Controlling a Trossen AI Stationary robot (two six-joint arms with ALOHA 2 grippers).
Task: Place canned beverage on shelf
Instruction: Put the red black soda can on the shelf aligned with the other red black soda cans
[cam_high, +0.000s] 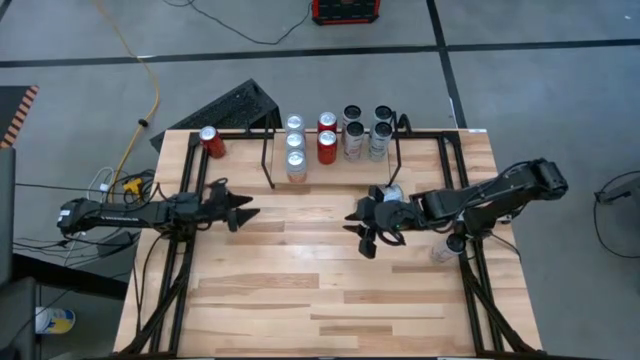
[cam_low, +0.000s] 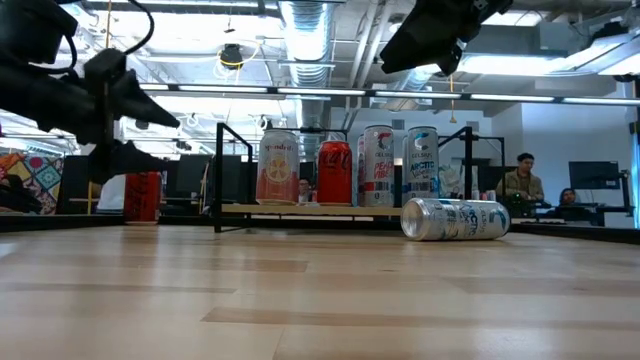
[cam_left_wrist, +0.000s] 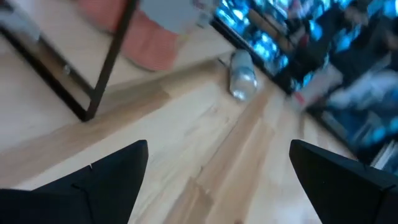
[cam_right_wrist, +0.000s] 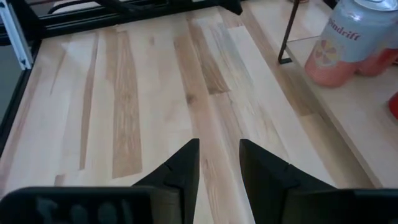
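Pale wood-plank worktop (cam_high: 300, 290), streaked with tan and darker brown grain. Low black metal-rod shelf (cam_low: 222, 165) with light wood board. On board: pink-and-white can with orange fruit print (cam_low: 278, 168); glossy red can with white script (cam_low: 334, 172); silver can with red lettering (cam_low: 377, 165); silver can with blue lettering (cam_low: 421, 163). Toppled silver can with blue-green print (cam_low: 455, 219). Separate red can (cam_high: 211, 141) at worktop corner.

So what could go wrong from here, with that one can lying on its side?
The fallen can lies on its side on the table, off the shelf, so it may roll when touched. The right gripper holds nothing, fingers nearly together; it must open wider to grasp. The shelf's cans stand close together, so placing another could topple them.
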